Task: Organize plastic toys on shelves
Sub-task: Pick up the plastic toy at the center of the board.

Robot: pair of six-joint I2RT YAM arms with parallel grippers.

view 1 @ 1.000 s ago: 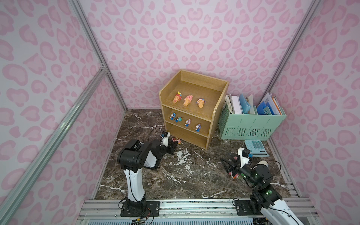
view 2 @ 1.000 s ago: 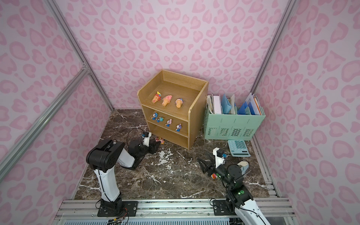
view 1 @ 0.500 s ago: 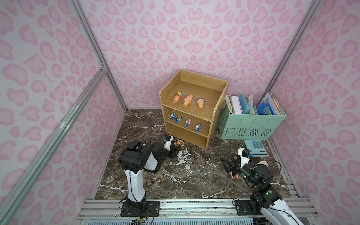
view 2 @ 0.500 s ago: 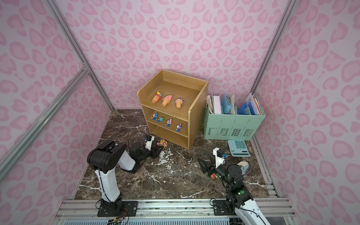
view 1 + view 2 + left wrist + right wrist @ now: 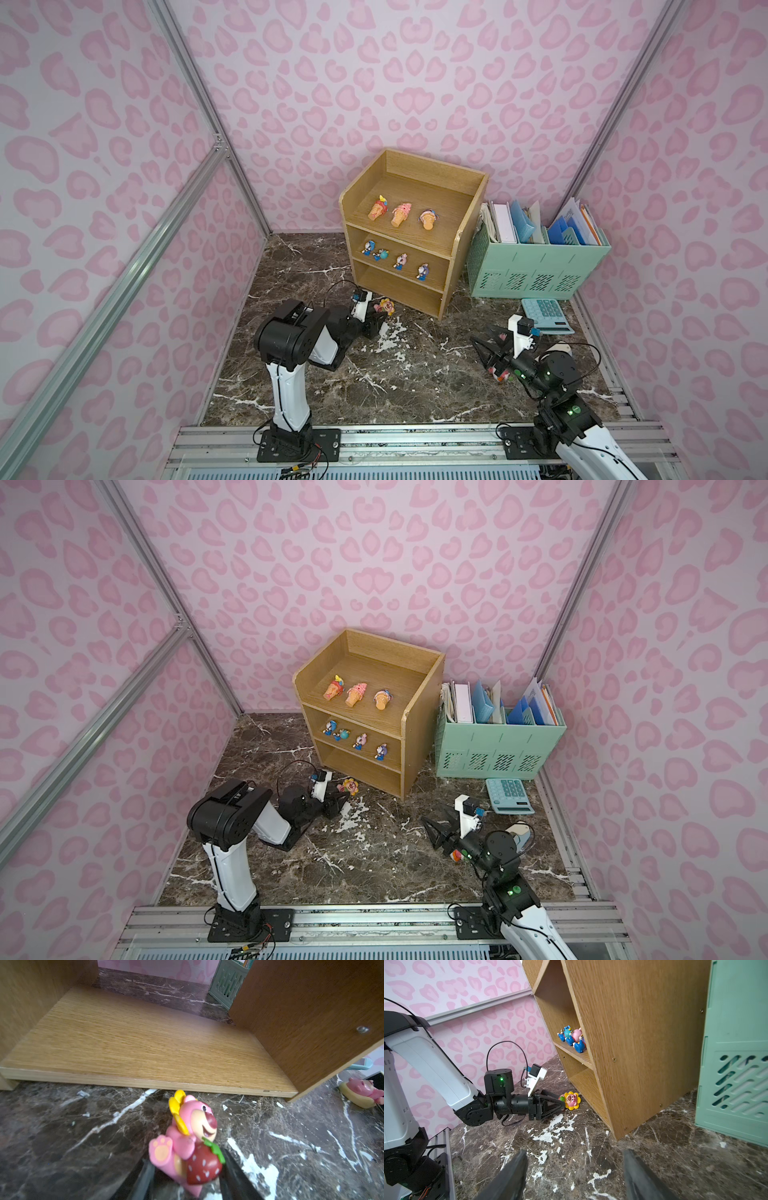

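Since the shelves' bottom tier [image 5: 145,1043] lies bare, the left gripper [image 5: 186,1157] pinches the pink bear toy [image 5: 193,1132] low before its front edge, probably to slide it in; the right gripper [image 5: 574,1151] hangs spread, empty.

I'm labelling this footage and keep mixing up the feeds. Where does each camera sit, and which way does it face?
Top views: high above the front rail, looking down on the shelves; left arm and right arm both show.
Left wrist: low over the table, facing the bottom tier; left gripper closed on the pink bear toy.
Right wrist: low, facing the shelves' side panel; open right gripper shows, plus the left arm.
Shared: both wrist views show that toy.
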